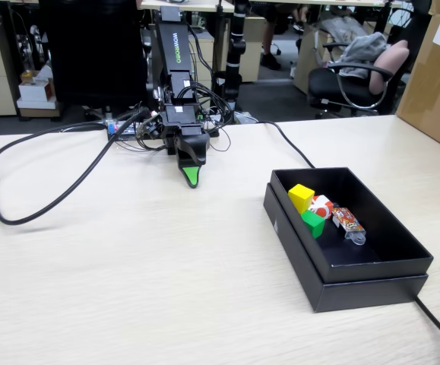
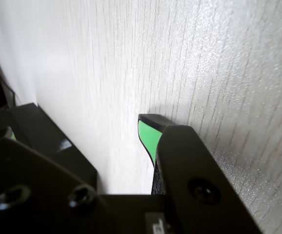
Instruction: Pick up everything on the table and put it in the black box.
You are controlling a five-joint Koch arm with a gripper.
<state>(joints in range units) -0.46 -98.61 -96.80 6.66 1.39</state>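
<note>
Fingers: the green-tipped fingers (image 1: 193,179) point down at the bench (image 1: 128,266) near its far edge; the two tips show well apart in the wrist view, so they are open.
Arm: folded low, well apart from the black box (image 1: 356,285).
Black box: toward the bench's right edge, holding the yellow cube (image 1: 301,197), green cube (image 1: 313,222), red carton (image 1: 324,205) and candy wrapper (image 1: 349,222).
</note>
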